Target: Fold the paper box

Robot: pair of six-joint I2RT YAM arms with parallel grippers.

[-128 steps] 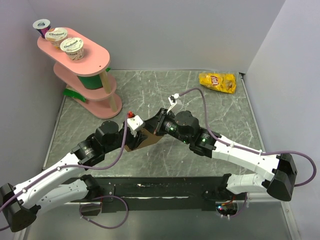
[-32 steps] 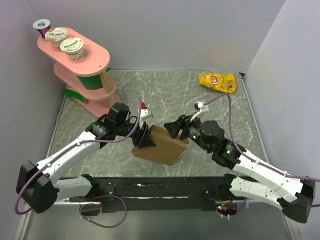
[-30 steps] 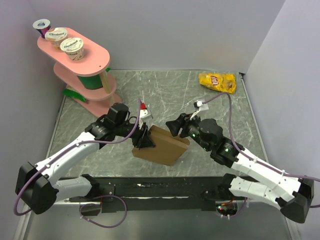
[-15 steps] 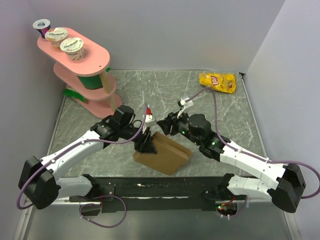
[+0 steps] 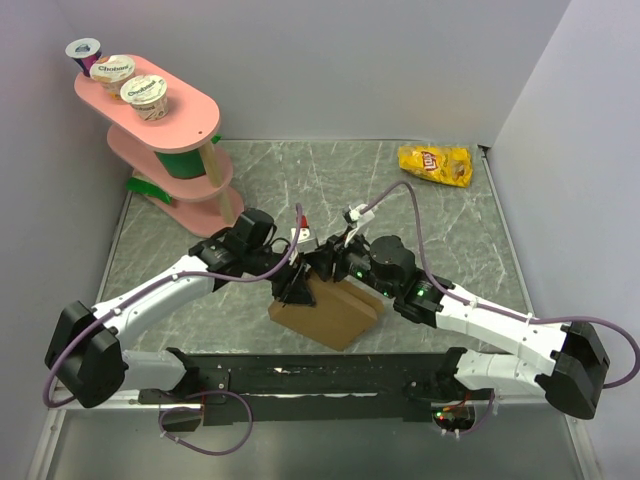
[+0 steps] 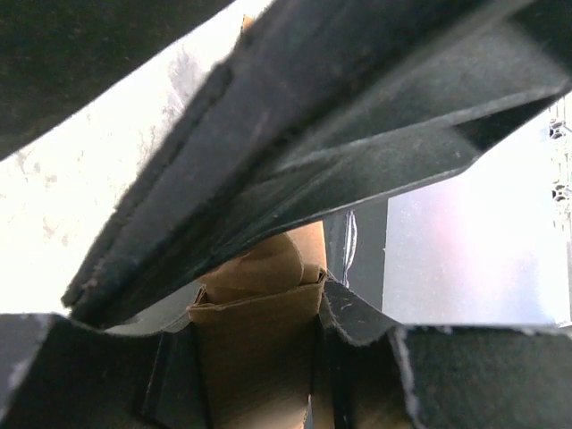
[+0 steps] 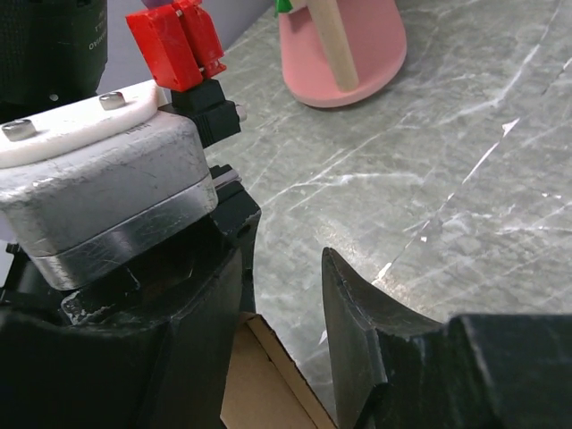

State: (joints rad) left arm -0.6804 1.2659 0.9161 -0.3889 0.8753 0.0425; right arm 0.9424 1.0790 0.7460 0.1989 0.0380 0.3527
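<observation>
The paper box (image 5: 335, 315) is a plain brown cardboard box held above the table in front of the arm bases. My left gripper (image 5: 296, 287) reaches down on its left upper edge. In the left wrist view this gripper (image 6: 255, 313) is shut on a cardboard wall (image 6: 255, 366) that fills the gap between the two fingers. My right gripper (image 5: 322, 265) hangs right beside it, over the same edge. Seen from the right wrist, that gripper (image 7: 284, 268) is open, with a corner of the box (image 7: 259, 384) low between its fingers and touching neither clearly. The left wrist's camera housing (image 7: 98, 179) sits close by.
A pink three-tier stand (image 5: 165, 120) with yogurt cups (image 5: 130, 80) on top is at the back left. A yellow chip bag (image 5: 435, 163) lies at the back right. Grey walls close in the marble-patterned table (image 5: 450, 240).
My right gripper has moved left along the box to sit next to the left gripper, and its jaws have narrowed. The left arm and the box shifted slightly right.
</observation>
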